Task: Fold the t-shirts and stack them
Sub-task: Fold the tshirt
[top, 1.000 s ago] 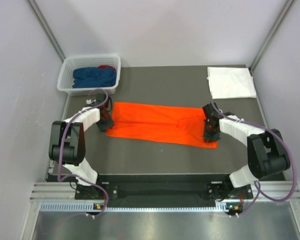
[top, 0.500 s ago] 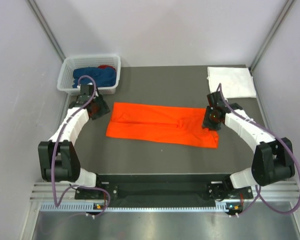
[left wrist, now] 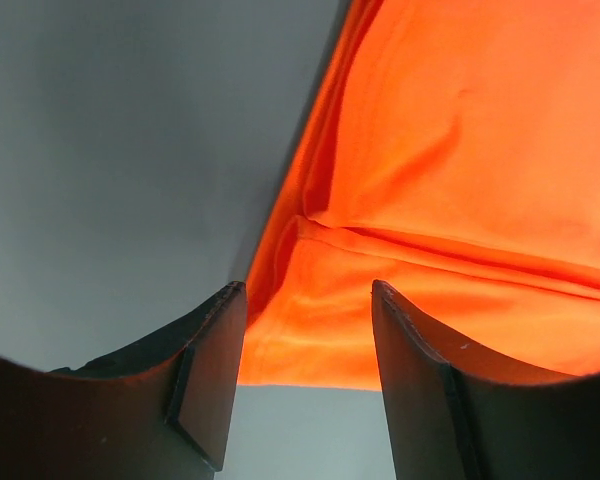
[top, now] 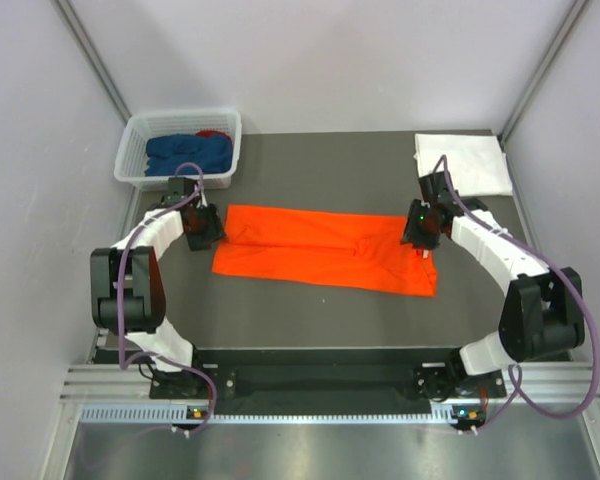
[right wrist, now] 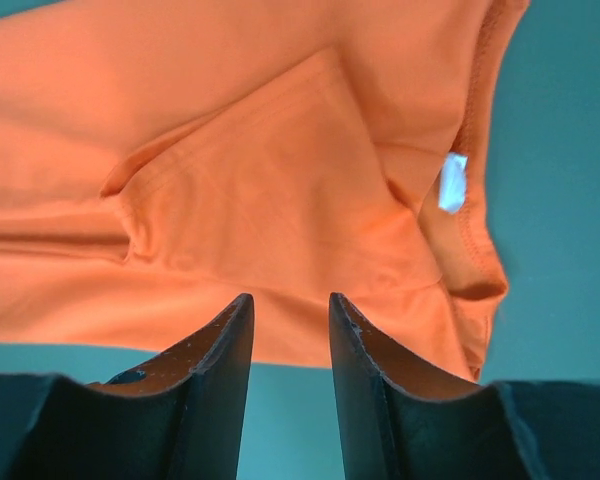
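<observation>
Dark grey bench (top: pixel 330 300) inside pale walls carries all the work. At its centre lies the orange t-shirt (top: pixel 320 248), flat and already folded lengthwise into a long band running from 9 to 3 o'clock, with the collar and its white tag at the 3 o'clock end. The left end effector (top: pixel 202 228) hangs at the band's 9 o'clock end with its fingers spread apart and nothing between them, the cloth edge showing in the gap below. The right end effector (top: pixel 420 225) hangs over the collar end, fingers parted more narrowly and likewise gripping nothing. At 1 o'clock the white t-shirt (top: pixel 462 165) sits folded into a neat rectangle, which I take as the start of the stack. At 11 o'clock the white lattice basket (top: pixel 135 150) holds the dark blue t-shirt (top: pixel 185 153), bunched, with the red t-shirt (top: pixel 216 132) peeking out behind it. By my reckoning one shirt is finished and the orange one is half folded, needing its crosswise folds and stacking; two remain untouched.
</observation>
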